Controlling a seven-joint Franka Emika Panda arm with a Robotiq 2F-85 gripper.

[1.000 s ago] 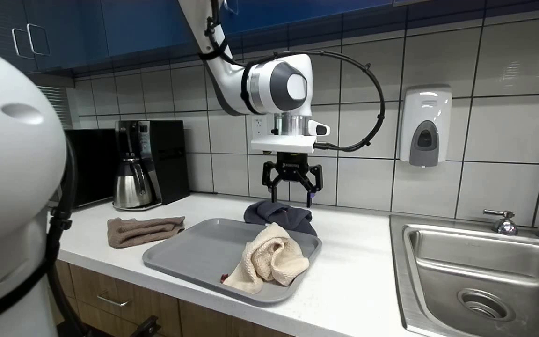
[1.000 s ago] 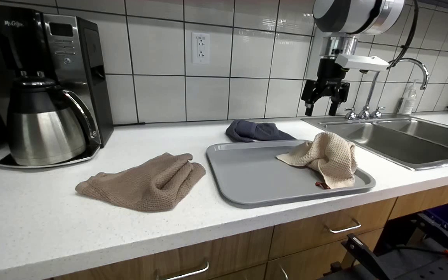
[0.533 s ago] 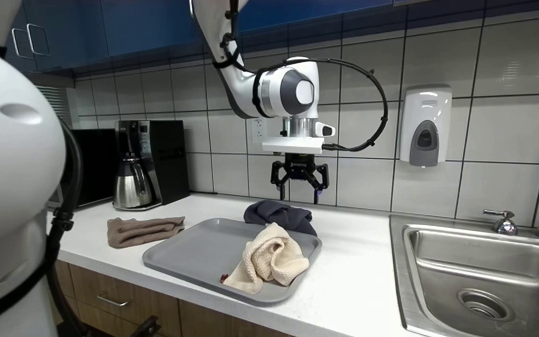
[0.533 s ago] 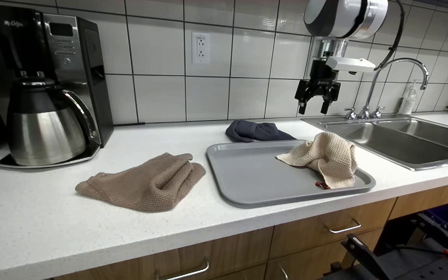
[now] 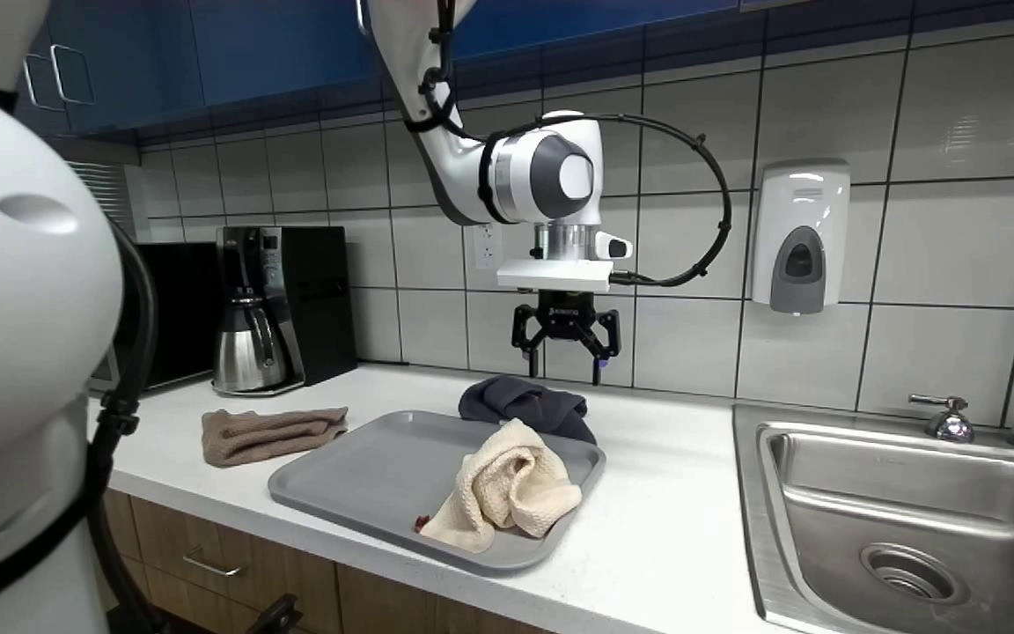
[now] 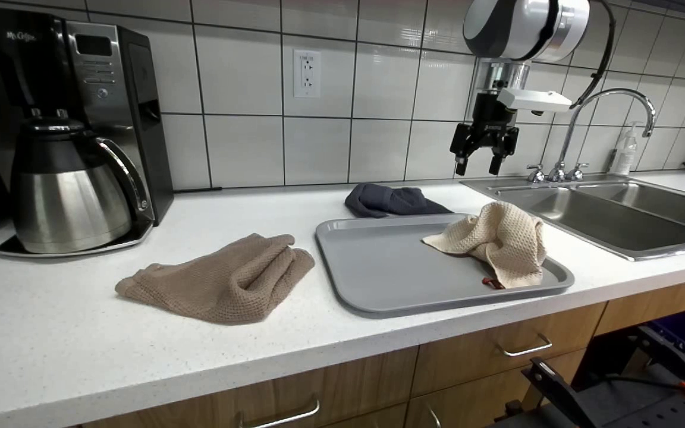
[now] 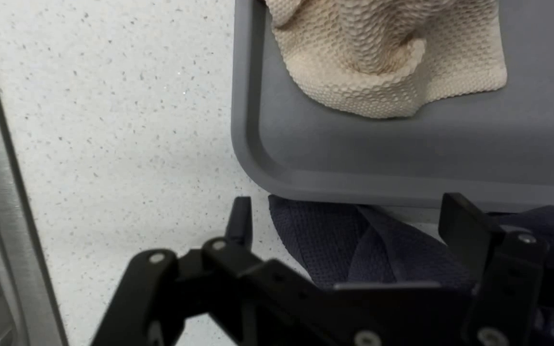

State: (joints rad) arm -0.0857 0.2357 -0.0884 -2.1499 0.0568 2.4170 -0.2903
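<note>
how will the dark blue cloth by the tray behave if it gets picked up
The dark blue cloth will probably flop and sag, since it lies in loose folds. Being crumpled, it looks unlikely to roll. It might brush the tray on lifting, since the cloth lies along its rim.

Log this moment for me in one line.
gripper: open, empty, raised near navy cloth; navy cloth: crumpled beside gray tray; cream cloth: bunched on gray tray; brown cloth: on counter
</note>
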